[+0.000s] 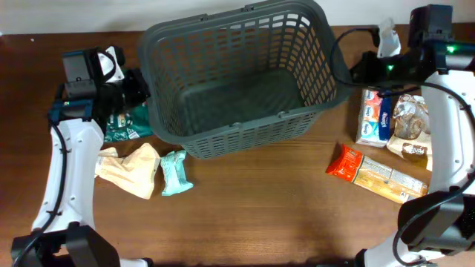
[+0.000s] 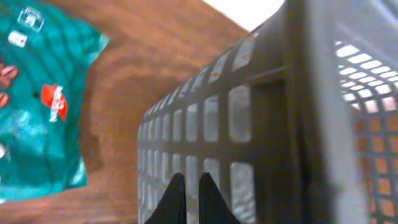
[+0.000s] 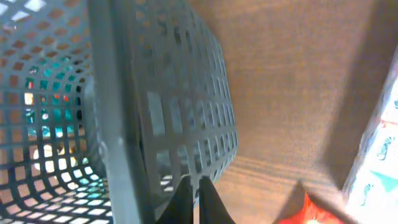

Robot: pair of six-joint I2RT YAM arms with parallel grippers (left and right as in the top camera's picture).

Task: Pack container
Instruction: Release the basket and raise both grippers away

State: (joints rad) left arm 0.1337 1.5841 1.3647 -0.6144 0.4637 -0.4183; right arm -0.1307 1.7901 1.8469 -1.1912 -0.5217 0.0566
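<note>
Your container (image 1: 245, 137), the big dark grey lattice basket, sits in the upper middle of the overhead frame on the brown wooden table (image 1: 260, 215), turned a little so its right end lies higher in the picture than its left. Your left gripper (image 2: 189, 182) is at the basket's left end, outside the wall and high against it. Its two fingers are pressed together with nothing between them, and in the left wrist view the slotted wall fills the frame just ahead and to the right of the tips. Your right gripper (image 3: 194, 183) is at the opposite end, also outside the wall, with its fingers closed together and empty. There the basket's side curves across the left half of the right wrist view. In both wrist views the tips look very close to the lattice, but the blur makes it hard to tell whether they touch it. A teal packet (image 2: 37, 106) lies on the table left of the basket, under your left arm. Below it in the overhead frame are a beige packet (image 1: 132, 169) and a mint-green packet (image 1: 176, 173). At the right sit a blue and white packet (image 1: 375, 117), a brown packet (image 1: 413, 127) and a long orange packet (image 1: 377, 175).
</note>
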